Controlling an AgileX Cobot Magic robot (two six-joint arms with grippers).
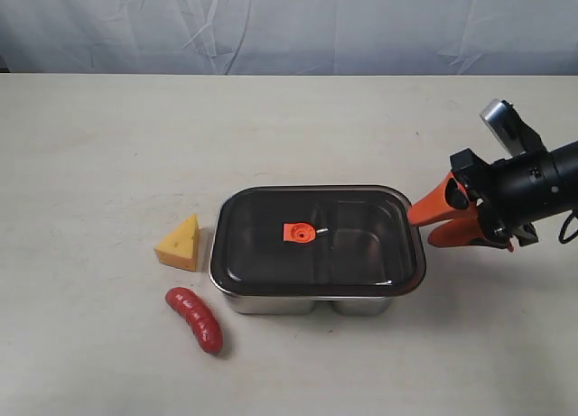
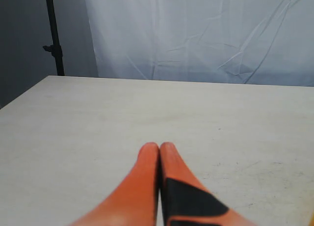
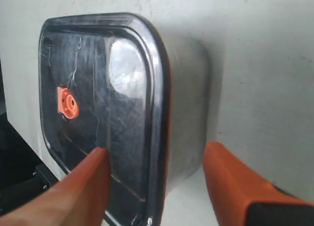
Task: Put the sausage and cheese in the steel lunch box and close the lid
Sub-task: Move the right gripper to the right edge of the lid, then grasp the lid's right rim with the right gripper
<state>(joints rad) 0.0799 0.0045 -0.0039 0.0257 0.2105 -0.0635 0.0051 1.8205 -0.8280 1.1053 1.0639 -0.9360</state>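
Two orange fingers of the right gripper (image 1: 422, 229) stand wide apart, empty, at the right end of the steel lunch box (image 1: 271, 302). The left gripper (image 2: 160, 146) is pressed closed, holding nothing. The lid (image 1: 361, 240) sits on the box. The cheese (image 1: 179, 244) lies just beside the box's left end, and the sausage (image 1: 195, 318) near its front-left corner.

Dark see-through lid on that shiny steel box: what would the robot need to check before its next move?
1. Dark tinted see-through lid off the shiny steel lunch box: not ok, it sits on top.
2. Right fingers open for the lid: ok, spread at its edge.
3. Yellow cheese wedge reachable: ok, on the pale table beside the box.
4. Glossy red sausage free: ok, lying apart from the cheese.
5. Left fingers open: not ok, shut over bare table.
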